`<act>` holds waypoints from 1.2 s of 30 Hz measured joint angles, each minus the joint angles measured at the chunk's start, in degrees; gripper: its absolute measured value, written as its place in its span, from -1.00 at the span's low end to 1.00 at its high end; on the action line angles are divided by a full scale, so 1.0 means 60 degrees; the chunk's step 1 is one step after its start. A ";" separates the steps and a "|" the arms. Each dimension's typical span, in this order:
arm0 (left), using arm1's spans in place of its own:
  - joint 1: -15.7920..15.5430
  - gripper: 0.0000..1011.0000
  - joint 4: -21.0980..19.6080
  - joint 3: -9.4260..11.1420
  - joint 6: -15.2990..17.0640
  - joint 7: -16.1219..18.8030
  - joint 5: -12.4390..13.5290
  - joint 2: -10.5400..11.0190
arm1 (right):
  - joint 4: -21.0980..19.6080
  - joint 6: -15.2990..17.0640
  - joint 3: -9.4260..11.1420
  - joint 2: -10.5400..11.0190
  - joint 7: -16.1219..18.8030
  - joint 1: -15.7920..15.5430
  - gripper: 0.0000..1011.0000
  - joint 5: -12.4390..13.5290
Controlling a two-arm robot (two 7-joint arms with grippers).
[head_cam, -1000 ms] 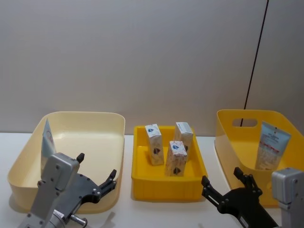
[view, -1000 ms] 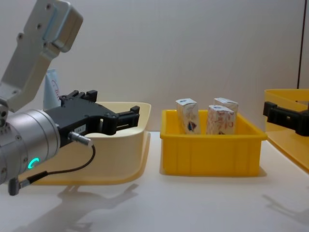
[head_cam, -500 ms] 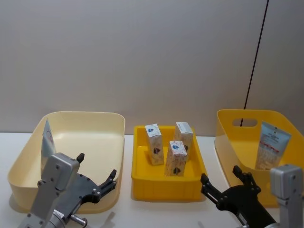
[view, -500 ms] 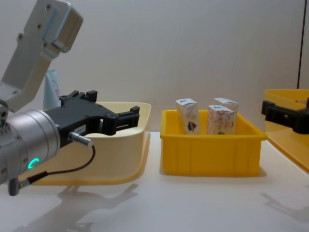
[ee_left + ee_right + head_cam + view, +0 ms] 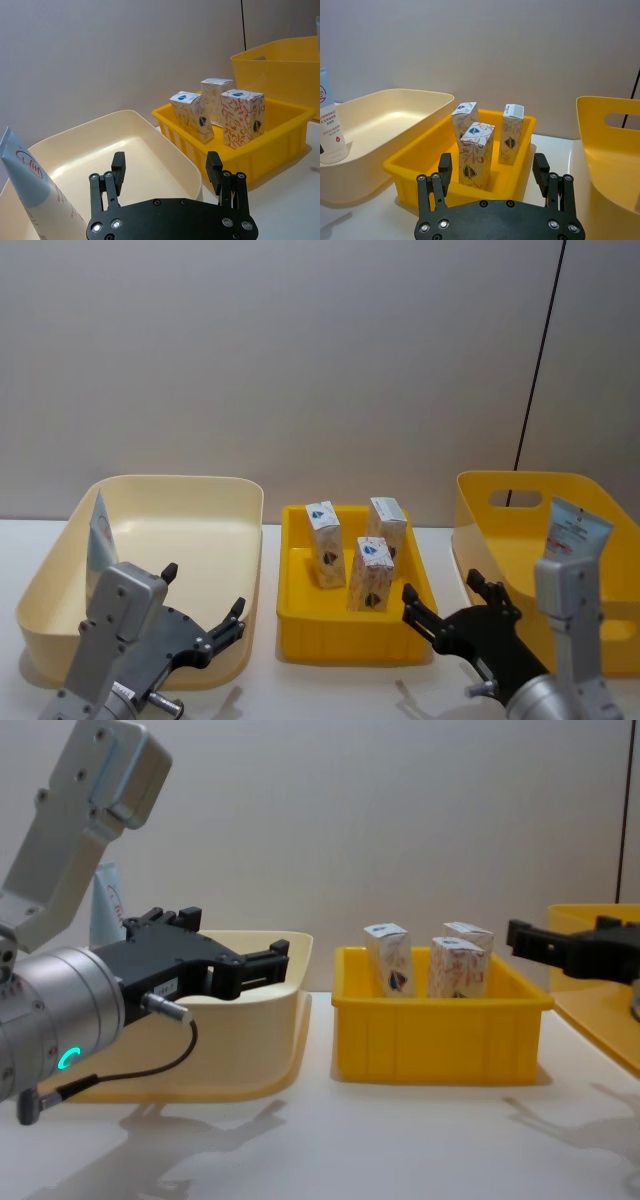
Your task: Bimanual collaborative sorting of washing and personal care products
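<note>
Cartons (image 5: 370, 575) stand in your tray (image 5: 345, 642), right claw (image 5: 440, 588) spread at its near-right rim. Left claw (image 5: 204, 588), spread, overhangs the cream bin (image 5: 170, 480); its wrist view shows a tube (image 5: 30, 185) up close, apparently leaning.

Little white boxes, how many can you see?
3, all standing in the middle yellow tray: the left carton, the back-right carton, the front carton. None seems hidden.

The right end effector (image 5: 440, 590) has swung leftward (nearer the cartons (image 5: 370, 573)).
</note>
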 joint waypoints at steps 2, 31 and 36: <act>0.0000 0.98 0.0000 0.0000 0.0000 0.0000 0.0001 0.0000 | 0.0162 0.0077 -0.0049 -0.0080 0.0021 0.0195 0.98 -0.0017; 0.0000 0.98 0.0000 -0.0001 0.0000 0.0001 0.0000 0.0000 | 0.2543 0.0889 -0.0628 -0.1176 -0.0261 0.2266 0.98 -0.0739; 0.0000 0.98 -0.0001 -0.0001 0.0000 0.0001 0.0001 0.0000 | 0.2924 0.0885 -0.0680 -0.1348 -0.0351 0.2528 0.98 -0.0866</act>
